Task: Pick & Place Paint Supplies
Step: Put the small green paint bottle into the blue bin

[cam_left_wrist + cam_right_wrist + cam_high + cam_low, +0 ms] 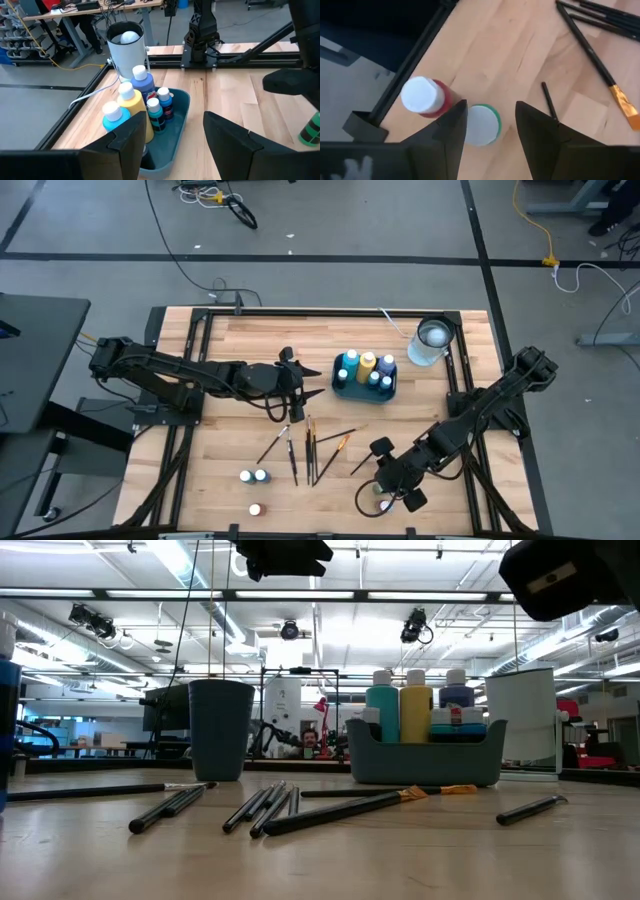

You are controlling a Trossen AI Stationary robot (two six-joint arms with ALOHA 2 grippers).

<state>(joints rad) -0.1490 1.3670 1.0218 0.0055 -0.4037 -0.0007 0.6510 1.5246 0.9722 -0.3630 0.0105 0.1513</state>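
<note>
Bottles [364, 370] stand upright in the caddy; paintbrushes [308, 446] lie scattered.

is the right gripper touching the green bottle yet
Apart. In the right wrist view the right gripper hangs open above the green bottle, whose white cap shows between the fingers, with bare wood visible around it.

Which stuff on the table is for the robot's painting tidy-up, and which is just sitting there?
For the job:
- paint bottles in the teal caddy
- loose bottles
- green-paint bottle under the open right claw
- red-paint bottle
- paintbrushes

Just there:
- white cup
- teal cup
</note>
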